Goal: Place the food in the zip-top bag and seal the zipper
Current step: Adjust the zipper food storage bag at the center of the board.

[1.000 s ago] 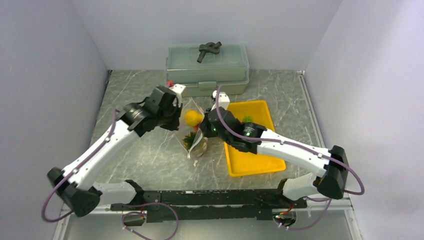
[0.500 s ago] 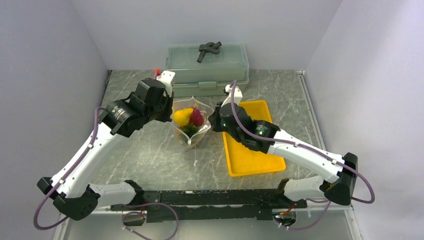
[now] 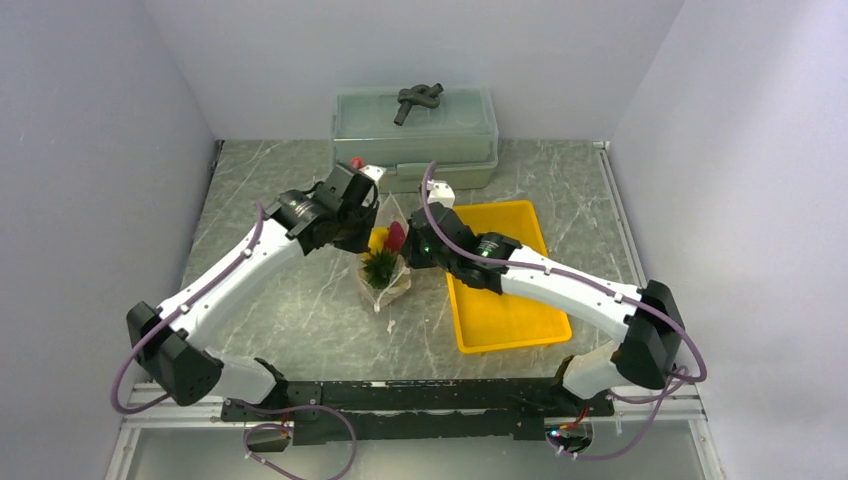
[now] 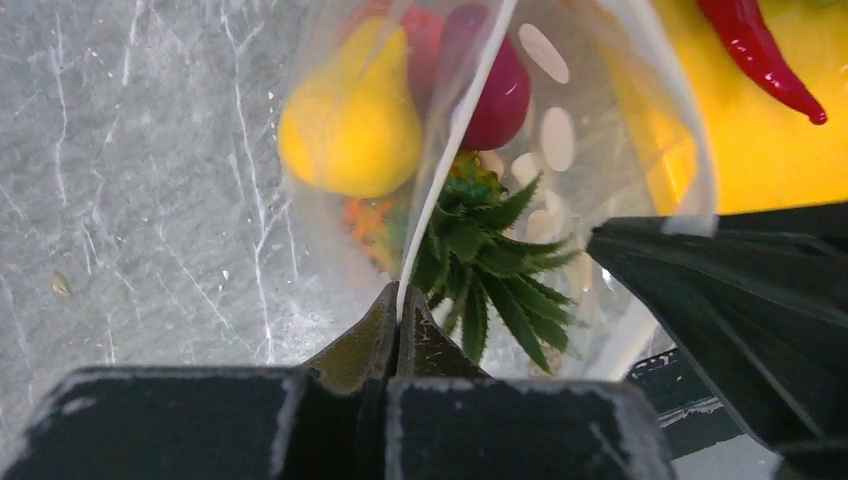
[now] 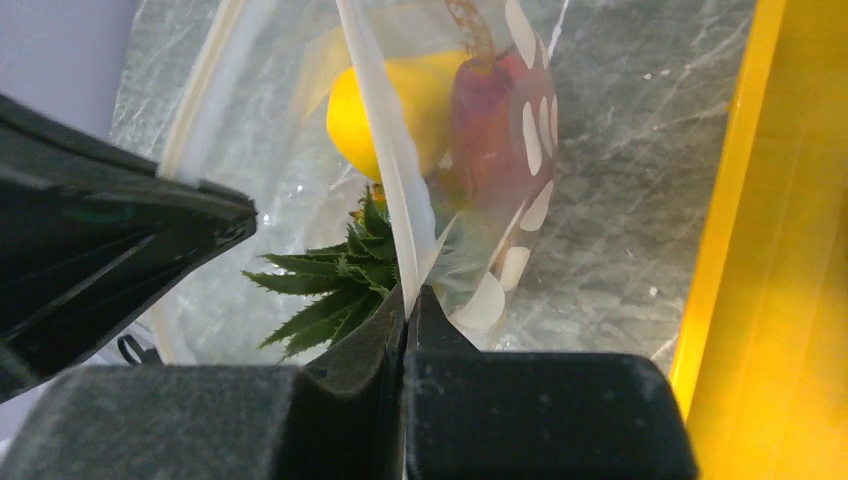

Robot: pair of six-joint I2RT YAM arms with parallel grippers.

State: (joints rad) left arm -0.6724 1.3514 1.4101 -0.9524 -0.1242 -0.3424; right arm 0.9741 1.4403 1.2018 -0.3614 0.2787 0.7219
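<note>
Bag (image 3: 388,283) thin, limp, slippery, weighted by toy fruit (image 4: 350,130). Stiffer mouth strip (image 4: 452,150) judged best hold: pinched there by left claw (image 4: 397,320) and right claw (image 5: 407,300), both clamped shut.

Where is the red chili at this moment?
In the left wrist view, the glossy red toy chili lies at upper right on the yellow plastic tray, just outside the clear crinkly zip-top bag.

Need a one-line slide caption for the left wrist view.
Left gripper pinches the zip-top bag at its mouth edge; pear and pineapple inside, red chili on the yellow tray.
</note>
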